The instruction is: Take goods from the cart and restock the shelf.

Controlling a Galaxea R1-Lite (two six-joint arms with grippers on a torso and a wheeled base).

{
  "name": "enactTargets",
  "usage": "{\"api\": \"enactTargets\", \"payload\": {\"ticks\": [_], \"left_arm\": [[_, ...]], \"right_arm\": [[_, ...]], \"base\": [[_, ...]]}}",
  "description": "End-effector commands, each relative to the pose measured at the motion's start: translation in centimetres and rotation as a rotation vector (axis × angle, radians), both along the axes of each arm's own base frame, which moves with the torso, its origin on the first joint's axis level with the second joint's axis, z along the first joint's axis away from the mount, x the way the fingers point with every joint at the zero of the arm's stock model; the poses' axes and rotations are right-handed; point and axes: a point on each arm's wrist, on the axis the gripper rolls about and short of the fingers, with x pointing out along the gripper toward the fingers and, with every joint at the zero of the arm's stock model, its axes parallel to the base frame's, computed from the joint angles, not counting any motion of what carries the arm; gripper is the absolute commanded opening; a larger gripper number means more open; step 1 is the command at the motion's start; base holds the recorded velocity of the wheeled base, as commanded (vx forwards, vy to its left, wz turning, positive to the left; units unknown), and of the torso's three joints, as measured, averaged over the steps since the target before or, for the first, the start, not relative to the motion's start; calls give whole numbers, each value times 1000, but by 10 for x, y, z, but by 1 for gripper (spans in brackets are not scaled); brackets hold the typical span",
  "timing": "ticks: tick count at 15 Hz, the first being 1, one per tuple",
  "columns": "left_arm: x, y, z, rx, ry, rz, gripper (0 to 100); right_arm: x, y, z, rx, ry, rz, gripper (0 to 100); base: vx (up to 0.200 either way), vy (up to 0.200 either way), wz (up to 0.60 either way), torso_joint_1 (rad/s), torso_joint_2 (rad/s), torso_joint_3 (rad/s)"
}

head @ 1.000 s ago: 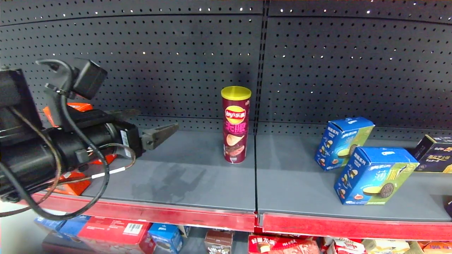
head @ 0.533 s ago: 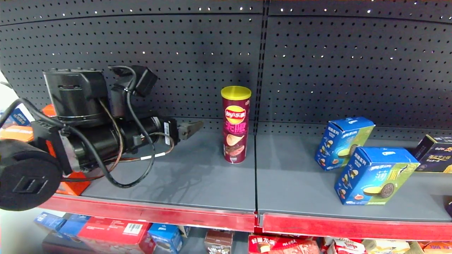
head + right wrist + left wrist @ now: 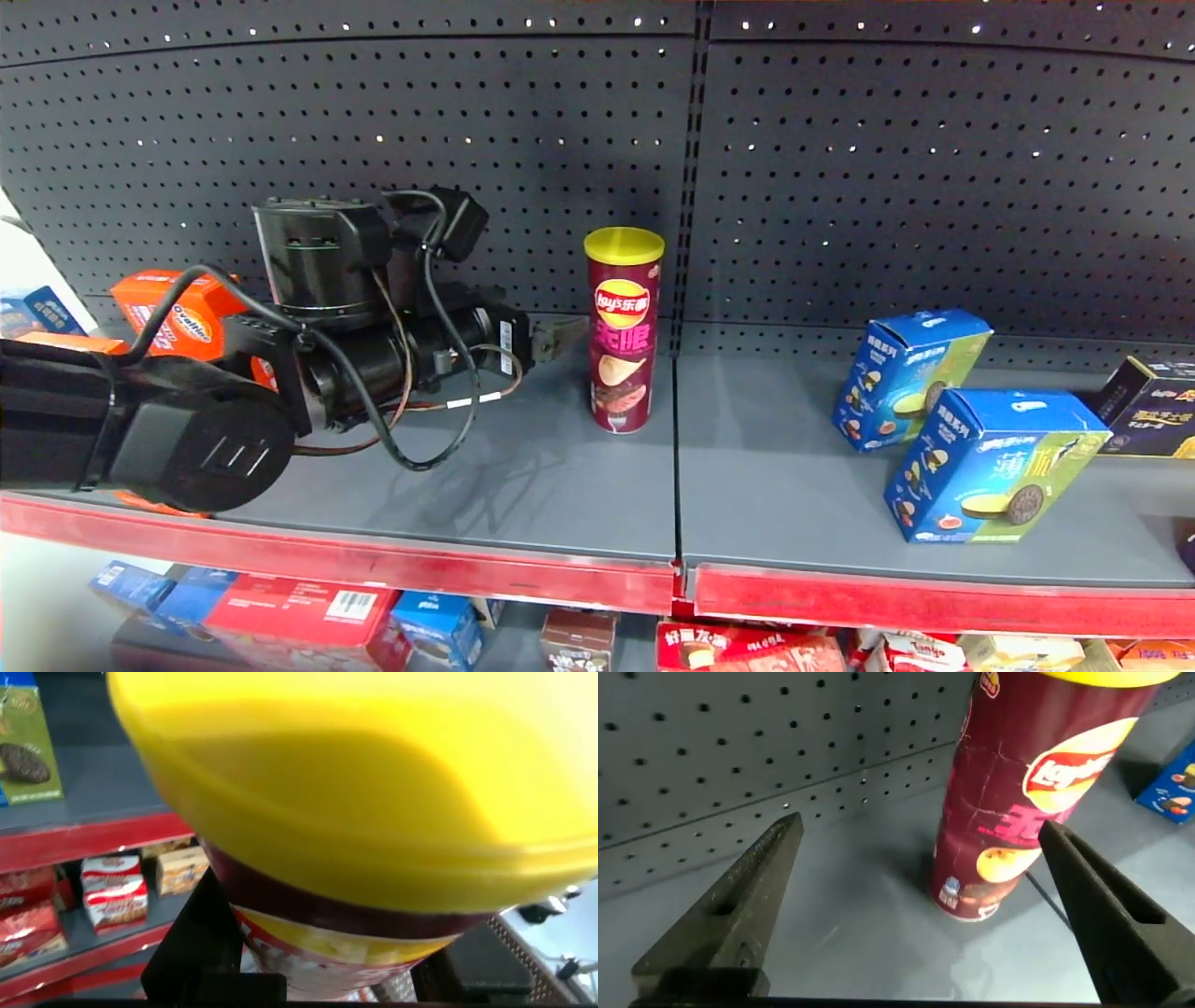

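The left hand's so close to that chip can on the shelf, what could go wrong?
1. The open left hand is close to the tall, narrow chip can; a finger could clip it and topple it.
2. The right hand holds a second can; shelving it now could collide with the left arm.

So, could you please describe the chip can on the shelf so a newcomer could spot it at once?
Find the grey shelf with the red front edge. Near its middle seam stands the chip can, upright. It is the only maroon tube with a yellow lid; its neighbours are boxes.
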Motion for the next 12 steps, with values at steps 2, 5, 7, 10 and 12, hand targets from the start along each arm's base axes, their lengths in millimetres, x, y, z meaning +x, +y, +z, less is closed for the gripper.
{"api": "enactTargets", "payload": {"ticks": [2, 5, 7, 10, 12], "left_arm": [[1, -11, -4, -1, -2, -29, 100], [-2, -17, -3, -12, -5, -127, 100], [0, -17, -4, -15, -7, -139, 100], [18, -24, -9, -16, -9, -138, 100], [18, -28, -12, -14, -4, -145, 100]], "right_arm": [[6, -4, -3, -2, 24, -1, 0], [7, -4, -5, -1, 33, -8, 0], [6, -3, -6, -16, 42, -10, 0], [6, -3, -8, -15, 49, -14, 0], [7, -3, -9, -13, 54, -17, 0]], "base": [[0, 0, 0, 0, 0, 0], [0, 0, 0, 0, 0, 0], [0, 0, 0, 0, 0, 0], [0, 0, 0, 0, 0, 0], [0, 0, 0, 0, 0, 0]]}}
